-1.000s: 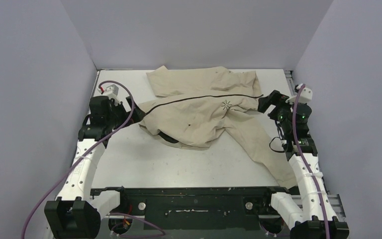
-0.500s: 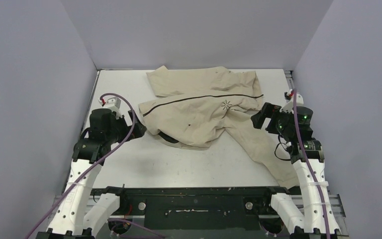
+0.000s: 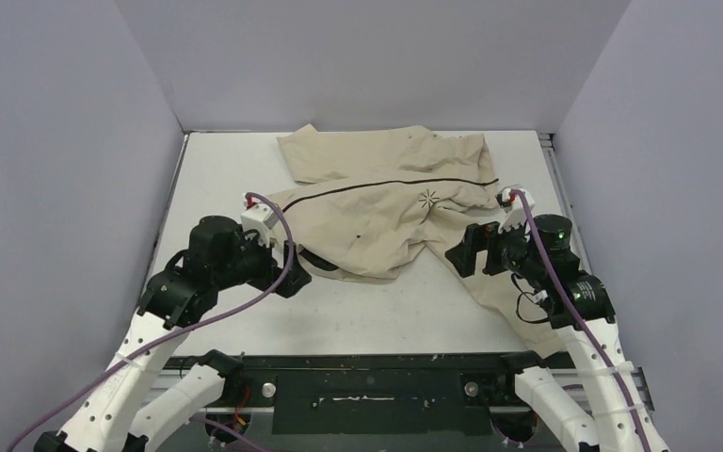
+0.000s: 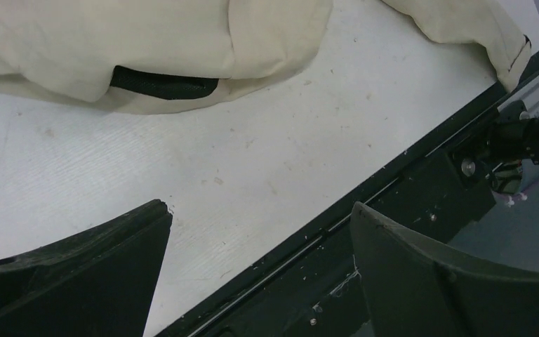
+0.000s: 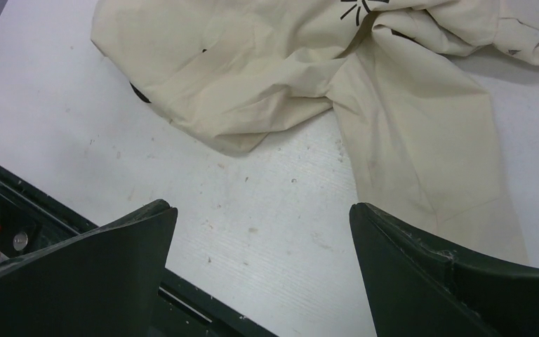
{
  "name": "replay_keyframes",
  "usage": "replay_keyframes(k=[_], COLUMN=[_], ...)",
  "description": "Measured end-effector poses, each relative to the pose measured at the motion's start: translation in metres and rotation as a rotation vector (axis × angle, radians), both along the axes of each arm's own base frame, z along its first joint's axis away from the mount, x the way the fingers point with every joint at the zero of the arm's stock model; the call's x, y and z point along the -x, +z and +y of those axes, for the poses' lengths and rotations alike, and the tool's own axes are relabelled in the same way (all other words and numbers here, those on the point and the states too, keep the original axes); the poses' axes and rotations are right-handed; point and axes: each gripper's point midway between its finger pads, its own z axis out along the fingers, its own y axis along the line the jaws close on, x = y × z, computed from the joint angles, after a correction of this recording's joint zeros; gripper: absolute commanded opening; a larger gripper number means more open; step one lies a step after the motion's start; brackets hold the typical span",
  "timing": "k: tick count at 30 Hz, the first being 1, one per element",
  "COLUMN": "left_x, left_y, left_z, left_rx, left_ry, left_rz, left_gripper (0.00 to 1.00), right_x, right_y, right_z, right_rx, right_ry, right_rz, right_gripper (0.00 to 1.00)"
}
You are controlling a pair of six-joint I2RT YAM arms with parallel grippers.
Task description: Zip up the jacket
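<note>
Large cream cloth jacket, black zipper seemingly closed | left gripper agape, empty | right gripper agape, empty | keep both high, clear of the sleeve.

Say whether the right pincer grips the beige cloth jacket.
No: the right pincer is open and empty, the beige cloth jacket lying beyond it.

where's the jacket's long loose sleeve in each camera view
Top external: lower right; the sleeve runs from the jacket toward the near edge.
Left wrist: top right corner, the cuff end only.
Right wrist: centre right, running down and right.
Shared landmark: the black rail at the near edge.
</note>
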Motion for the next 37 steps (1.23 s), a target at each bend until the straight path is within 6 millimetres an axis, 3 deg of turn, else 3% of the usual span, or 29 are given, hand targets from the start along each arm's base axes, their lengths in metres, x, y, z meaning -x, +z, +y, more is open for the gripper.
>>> replay_keyframes(k=[3, 8, 15, 25, 37], left_x=[0.005, -0.007, -0.019, -0.030, -0.034], left_y=[0.013, 0.033, 0.055, 0.054, 0.040], left_z=[-0.007, 0.013, 0.040, 0.070, 0.086], left_rx=[-0.029, -0.039, -0.002, -0.030, -0.124], left_ry=[-0.045, 0.092, 0.305, 0.503, 0.578], left_rz=[-0.074, -0.191, -0.285, -0.309, -0.276], left_gripper=[0.97, 0.97, 0.97, 0.97, 0.97], right_x=[0.003, 0.004, -0.003, -0.010, -0.013], right_y=[0.000, 0.008, 0.027, 0.041, 0.051], right_z=[-0.001, -0.010, -0.041, -0.082, -0.094], right_rx=[0.004, 0.020, 0.067, 0.122, 0.146], right_ry=[0.001, -0.048, -0.226, -0.462, -0.528], right_rz=[-0.001, -0.051, -0.142, -0.203, -0.220], right_gripper=[1.00, 1.00, 1.00, 1.00, 1.00])
